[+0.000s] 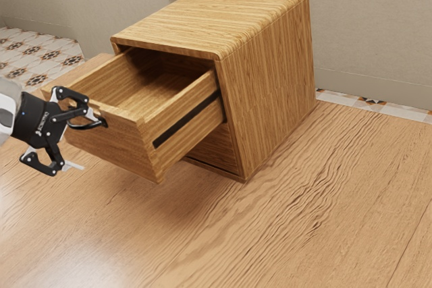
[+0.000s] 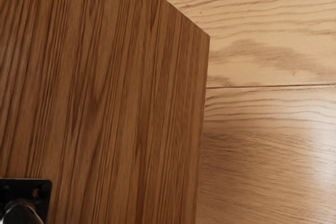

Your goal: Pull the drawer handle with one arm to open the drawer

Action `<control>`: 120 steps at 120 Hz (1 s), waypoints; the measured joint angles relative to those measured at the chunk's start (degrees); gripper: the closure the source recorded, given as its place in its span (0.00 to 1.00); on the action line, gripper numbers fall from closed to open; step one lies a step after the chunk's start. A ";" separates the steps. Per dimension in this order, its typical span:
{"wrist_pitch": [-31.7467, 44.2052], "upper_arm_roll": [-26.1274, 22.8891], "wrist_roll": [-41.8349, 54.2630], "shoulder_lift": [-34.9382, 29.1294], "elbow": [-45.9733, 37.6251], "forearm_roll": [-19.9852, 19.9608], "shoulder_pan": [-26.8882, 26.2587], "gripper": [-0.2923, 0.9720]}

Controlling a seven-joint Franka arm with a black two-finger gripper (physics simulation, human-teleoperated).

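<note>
Jaws are seen spread wide on the gripper (image 1: pixel 75 136), one finger above and one below the dark handle (image 1: pixel 91 124). No clamping is evident; whether either finger touches the bar cannot be told. In the wrist view the handle's black mounting plate (image 2: pixel 23 188) is seen just under the hand, on the drawer front (image 2: pixel 105 103). The drawer (image 1: pixel 145 102) is seen pulled well out of the cabinet (image 1: pixel 270 79), inside exposed, above the wood floor (image 1: pixel 304 220). Step is judged as late pull or release. If more travel is wanted, a firm grip must be made first, then a straight pull along the drawer's line, away from the cabinet.
</note>
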 joint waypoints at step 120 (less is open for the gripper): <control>-35.34 -3.81 -38.66 23.33 39.28 21.26 -6.94 0.23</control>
